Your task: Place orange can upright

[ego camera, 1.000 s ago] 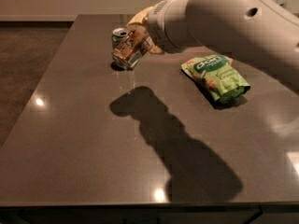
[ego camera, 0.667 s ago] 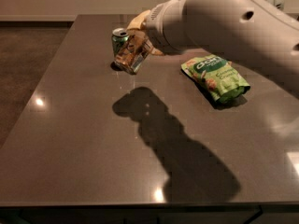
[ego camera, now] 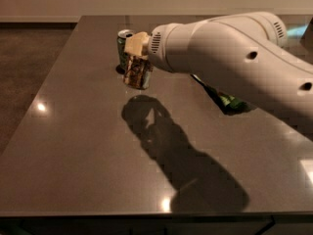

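Observation:
The orange can, orange-gold with busy print, hangs almost upright, slightly tilted, a little above the dark table. My gripper reaches in from the right on the white arm and is shut on the can's upper part. Its beige finger covers the can's top. The can's shadow lies on the table just below and in front of it.
A green can stands upright on the table right behind the orange can, close to my gripper. A green snack bag lies to the right, mostly hidden under the arm. The table's left edge drops to the floor.
The arm has swung forward and down across the view with the orange can, which now hangs more upright in front of the green can. The arm now covers most of the snack bag.

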`<state>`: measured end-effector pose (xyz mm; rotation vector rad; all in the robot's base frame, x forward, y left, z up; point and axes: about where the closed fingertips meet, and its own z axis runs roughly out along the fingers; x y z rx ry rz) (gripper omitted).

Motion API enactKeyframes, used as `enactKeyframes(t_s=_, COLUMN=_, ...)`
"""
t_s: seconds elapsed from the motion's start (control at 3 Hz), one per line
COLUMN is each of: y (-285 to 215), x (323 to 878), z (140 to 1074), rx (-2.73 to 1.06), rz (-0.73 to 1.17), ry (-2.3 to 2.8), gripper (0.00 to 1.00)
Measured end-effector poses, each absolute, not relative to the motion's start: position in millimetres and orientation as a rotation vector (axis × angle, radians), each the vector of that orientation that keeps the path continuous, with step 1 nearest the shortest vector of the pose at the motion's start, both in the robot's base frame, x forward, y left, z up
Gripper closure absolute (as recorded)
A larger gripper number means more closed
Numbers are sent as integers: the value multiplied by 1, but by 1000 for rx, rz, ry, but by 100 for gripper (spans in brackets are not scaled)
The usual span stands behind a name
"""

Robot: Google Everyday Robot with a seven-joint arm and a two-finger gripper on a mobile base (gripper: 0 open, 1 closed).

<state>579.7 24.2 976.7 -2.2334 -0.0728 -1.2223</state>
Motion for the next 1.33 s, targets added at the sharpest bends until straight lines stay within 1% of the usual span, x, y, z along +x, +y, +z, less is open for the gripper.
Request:
enactKeyframes(t_s=0.33, y=39, x=573, z=973, rx=-2143, rz=-1341, ry=-217, gripper=100)
enactKeyframes(t_s=0.67, y=62, x=559, z=972, rx=-2022, rz=-1573, ry=-480, gripper=100)
enactKeyframes(t_s=1.0, y=71, x=548, z=969, rx=-1952, rz=-1687, ry=-603, gripper=100)
enactKeyframes(t_s=1.33, y=68, x=541, z=959, rx=-1935, rz=-1740, ry=-664, gripper=100)
